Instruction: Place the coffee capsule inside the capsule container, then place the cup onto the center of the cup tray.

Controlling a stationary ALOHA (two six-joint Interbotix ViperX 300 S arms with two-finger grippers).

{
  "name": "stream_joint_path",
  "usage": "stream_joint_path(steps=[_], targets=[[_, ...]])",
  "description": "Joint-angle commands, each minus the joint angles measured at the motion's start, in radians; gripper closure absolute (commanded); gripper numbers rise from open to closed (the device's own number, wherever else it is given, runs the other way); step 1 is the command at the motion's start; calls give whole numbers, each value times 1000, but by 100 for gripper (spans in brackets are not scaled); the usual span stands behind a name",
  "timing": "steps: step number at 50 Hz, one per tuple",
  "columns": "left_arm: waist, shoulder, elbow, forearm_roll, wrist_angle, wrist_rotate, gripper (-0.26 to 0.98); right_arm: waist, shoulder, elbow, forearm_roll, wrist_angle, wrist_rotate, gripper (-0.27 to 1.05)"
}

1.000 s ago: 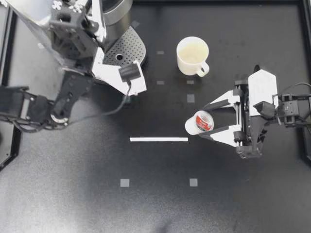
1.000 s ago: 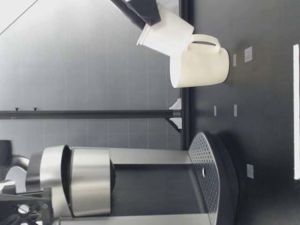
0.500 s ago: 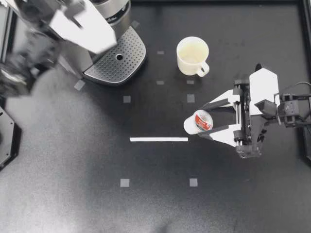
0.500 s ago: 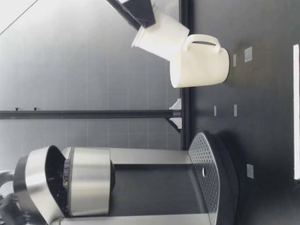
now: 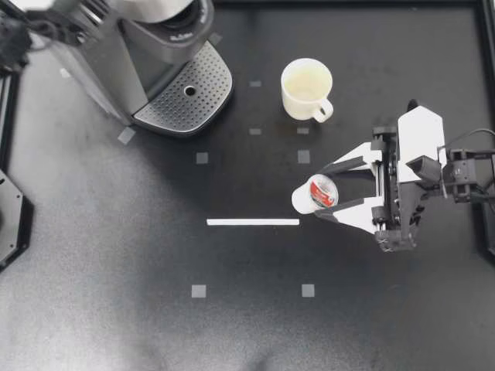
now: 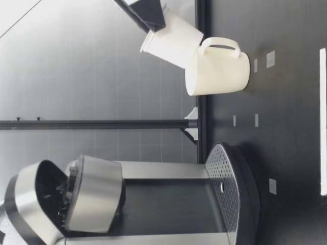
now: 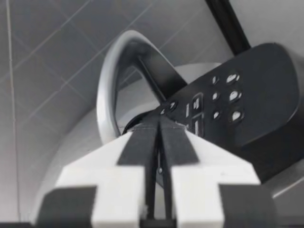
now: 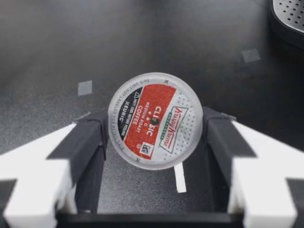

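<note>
My right gripper (image 5: 325,193) is shut on the coffee capsule (image 5: 315,195), a white pod with a red foil lid (image 8: 155,120), both fingers against its sides. In the low view the capsule (image 6: 172,40) hangs tilted above the table, nearer to that camera than the cream cup (image 6: 219,66). The cup (image 5: 306,89) stands upright on the table, beyond my right gripper. The coffee machine (image 5: 147,46) has its silver lid (image 6: 30,204) raised, and the perforated cup tray (image 5: 186,93) is bare. My left gripper (image 7: 159,126) is shut, its tips at the lid handle (image 7: 111,80).
A white tape line (image 5: 253,222) and small grey squares mark the black table. My left arm (image 5: 15,35) shows only as a blur at the far left corner. A black frame edges the table.
My left arm has swung off the machine toward the far left corner, and the machine's lid has tipped open. My right gripper has lifted the capsule slightly.
</note>
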Motion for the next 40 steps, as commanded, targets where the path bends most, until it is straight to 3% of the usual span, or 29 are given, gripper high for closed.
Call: stream_joint_path(steps=[1, 16, 24, 34, 40], targets=[[41, -41, 11, -2, -26, -28, 67, -5, -18, -20, 3, -15, 8, 29], [130, -163, 100, -5, -172, -153, 67, -5, -20, -25, 3, -41, 14, 29], [137, -206, 118, -3, -253, -202, 67, -8, -43, -61, -3, -81, -15, 29], [137, -302, 149, 0, -422, -284, 67, -132, -87, -133, 2, -117, -100, 28], [137, -387, 206, 9, -525, -341, 67, -206, -80, -179, 0, -199, -141, 28]])
